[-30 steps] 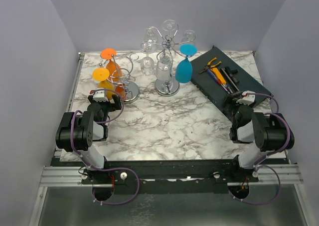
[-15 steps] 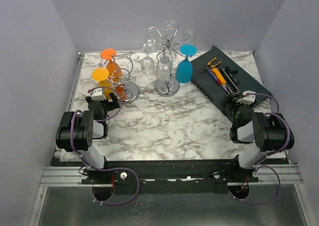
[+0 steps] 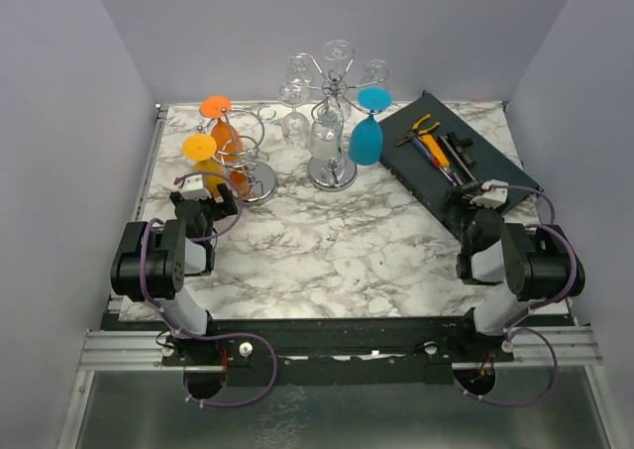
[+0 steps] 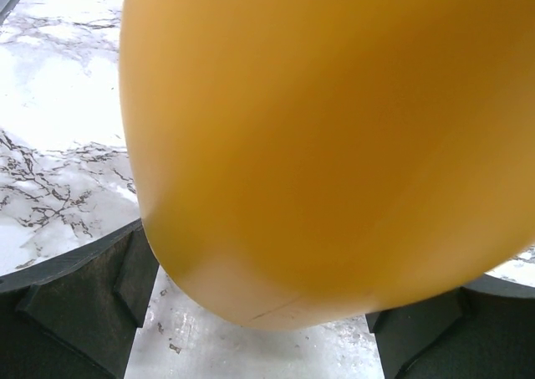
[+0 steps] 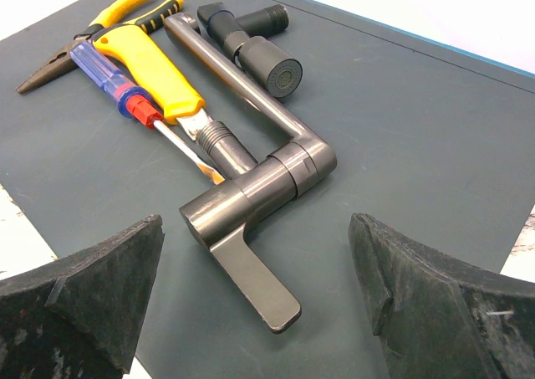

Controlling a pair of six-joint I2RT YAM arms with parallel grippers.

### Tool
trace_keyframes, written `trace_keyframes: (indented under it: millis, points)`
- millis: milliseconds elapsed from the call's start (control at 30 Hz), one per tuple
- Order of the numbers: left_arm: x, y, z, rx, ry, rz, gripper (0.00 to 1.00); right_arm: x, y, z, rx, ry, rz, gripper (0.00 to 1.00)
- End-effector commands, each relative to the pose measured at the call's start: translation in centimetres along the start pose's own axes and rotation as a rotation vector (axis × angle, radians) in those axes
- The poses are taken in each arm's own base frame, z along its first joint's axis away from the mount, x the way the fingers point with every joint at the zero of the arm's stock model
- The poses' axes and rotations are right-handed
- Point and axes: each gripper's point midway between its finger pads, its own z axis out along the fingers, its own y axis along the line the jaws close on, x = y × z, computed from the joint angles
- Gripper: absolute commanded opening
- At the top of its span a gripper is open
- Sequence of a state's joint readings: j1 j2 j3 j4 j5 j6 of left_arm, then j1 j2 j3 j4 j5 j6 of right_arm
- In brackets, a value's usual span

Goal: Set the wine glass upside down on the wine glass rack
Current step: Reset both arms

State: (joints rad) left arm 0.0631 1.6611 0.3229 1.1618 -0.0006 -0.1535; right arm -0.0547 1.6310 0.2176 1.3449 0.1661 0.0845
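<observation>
Marble table (image 3: 327, 241) bears two racks (image 3: 256, 179) (image 3: 333, 171); left gripper (image 3: 205, 194) gapes at yellow glass (image 4: 318, 128), right gripper (image 3: 477, 195) gapes empty.

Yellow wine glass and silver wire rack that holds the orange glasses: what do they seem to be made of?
The yellow wine glass looks like opaque plastic or coated glass, I cannot tell which: even colour, soft sheen, nothing shows through. The silver wire rack looks like polished, chromed metal: thin bent wires and a shiny, reflecting round base.
</observation>
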Motion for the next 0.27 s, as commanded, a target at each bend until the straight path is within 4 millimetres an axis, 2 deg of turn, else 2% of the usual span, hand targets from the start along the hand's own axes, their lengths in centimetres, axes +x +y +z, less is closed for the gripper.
trace_keyframes:
  millis: [0, 233]
  points:
    - [-0.54, 0.11, 0.37, -0.017, -0.011, -0.005, 0.99, -0.76, -0.09, 0.23, -0.007, -0.033, -0.011, 1.00]
    - [-0.53, 0.05, 0.32, -0.016, -0.010, -0.005, 0.99, -0.77, -0.06, 0.22, -0.008, -0.033, -0.011, 1.00]
